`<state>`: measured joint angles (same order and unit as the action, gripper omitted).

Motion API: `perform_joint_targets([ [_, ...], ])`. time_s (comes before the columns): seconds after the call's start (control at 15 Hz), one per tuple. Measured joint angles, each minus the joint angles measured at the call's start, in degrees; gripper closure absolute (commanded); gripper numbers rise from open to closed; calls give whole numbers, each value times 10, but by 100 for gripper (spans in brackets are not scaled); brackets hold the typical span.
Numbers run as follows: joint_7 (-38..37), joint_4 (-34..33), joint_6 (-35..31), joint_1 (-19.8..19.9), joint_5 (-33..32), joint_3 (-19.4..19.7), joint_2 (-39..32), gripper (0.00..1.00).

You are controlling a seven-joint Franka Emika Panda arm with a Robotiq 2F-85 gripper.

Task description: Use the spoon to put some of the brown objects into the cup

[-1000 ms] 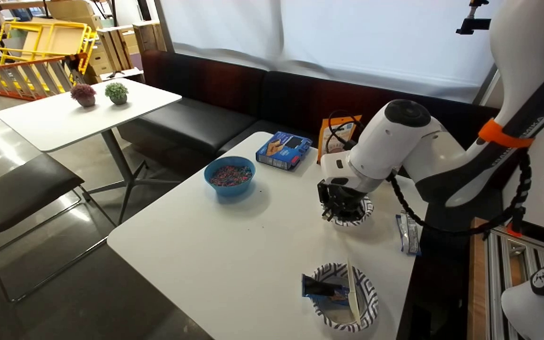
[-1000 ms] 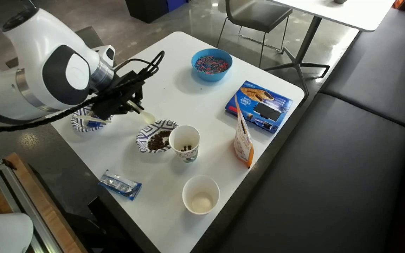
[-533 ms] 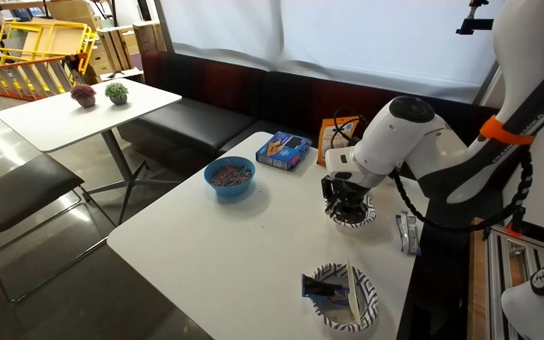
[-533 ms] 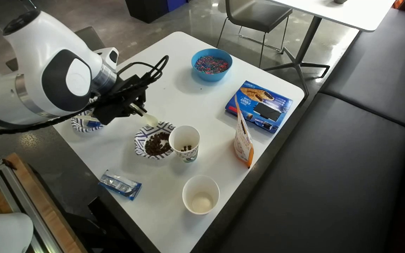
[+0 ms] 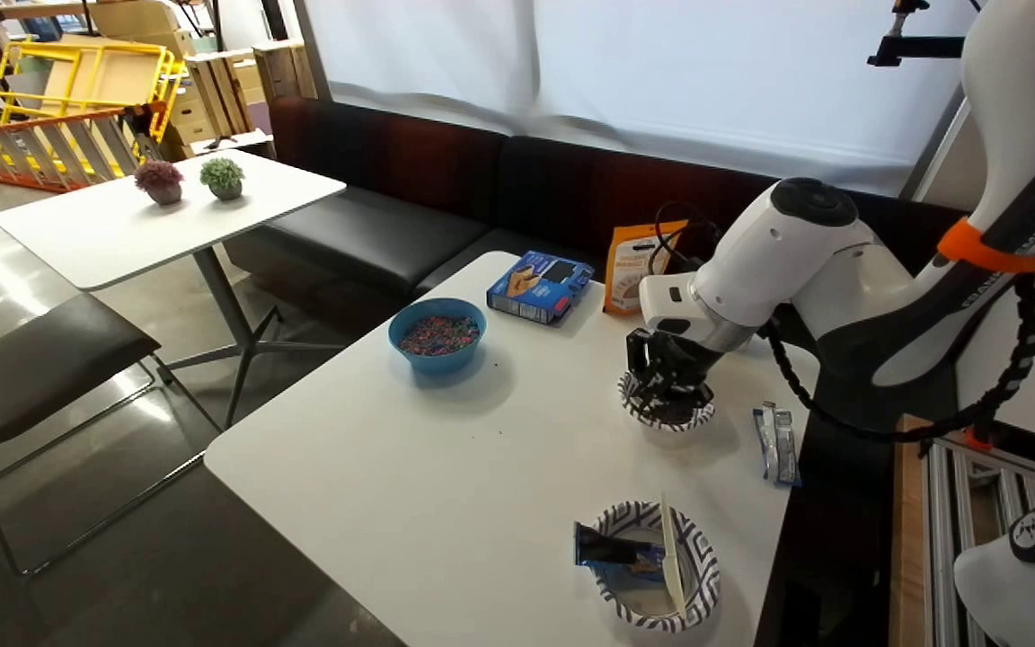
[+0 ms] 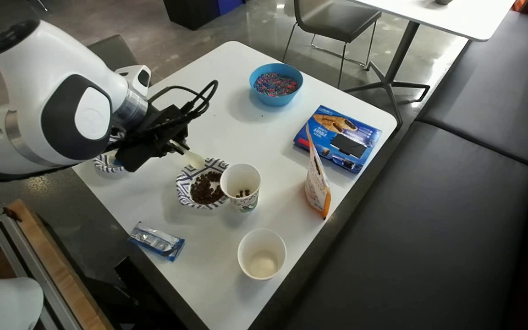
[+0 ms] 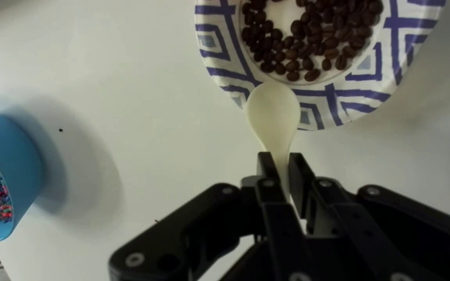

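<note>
My gripper (image 7: 281, 160) is shut on the handle of the pale cream spoon (image 7: 274, 111); no pieces show on the spoon. Its head overlaps the near rim of the small patterned bowl (image 7: 229, 43) in the wrist view; I cannot tell if they touch. Inside the bowl lie the dark brown objects (image 7: 326, 35), also visible in an exterior view (image 6: 204, 190). There the gripper (image 6: 179, 147) and spoon (image 6: 194, 160) are just beyond the bowl. A printed paper cup (image 6: 244, 202) stands beside the bowl with several brown pieces inside. In an exterior view the gripper (image 5: 672, 395) hides part of the bowl (image 5: 630, 395).
A second white cup (image 6: 261, 261) stands nearer the bench. A blue bowl (image 6: 275, 98) of coloured bits, a blue box (image 6: 339, 137), an orange-white bag (image 6: 317, 183) and a wrapped bar (image 6: 156, 240) are around. Another patterned bowl (image 5: 702, 589) holds a packet and a pale utensil.
The gripper has moved slightly with the spoon, to the right in an exterior view, showing more of the orange bag. The patterned bowl has shifted a little and sits flatter.
</note>
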<state>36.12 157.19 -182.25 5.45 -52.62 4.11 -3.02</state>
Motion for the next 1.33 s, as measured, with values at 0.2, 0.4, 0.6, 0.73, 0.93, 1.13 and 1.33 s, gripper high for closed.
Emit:
perform_joint_targets([
  [0.2,-5,1,-36,8,-23,11,-4,97],
  [0.4,-6,1,-69,15,-39,23,-13,97],
  [0.6,-6,1,-88,21,-47,34,-24,97],
  [0.73,-6,1,-97,23,-51,40,-33,97],
  [0.93,-5,1,-122,33,-51,41,-47,97],
  [1.13,-5,1,-148,40,-51,43,-60,97],
  [1.33,0,1,-174,40,-51,52,-75,97],
])
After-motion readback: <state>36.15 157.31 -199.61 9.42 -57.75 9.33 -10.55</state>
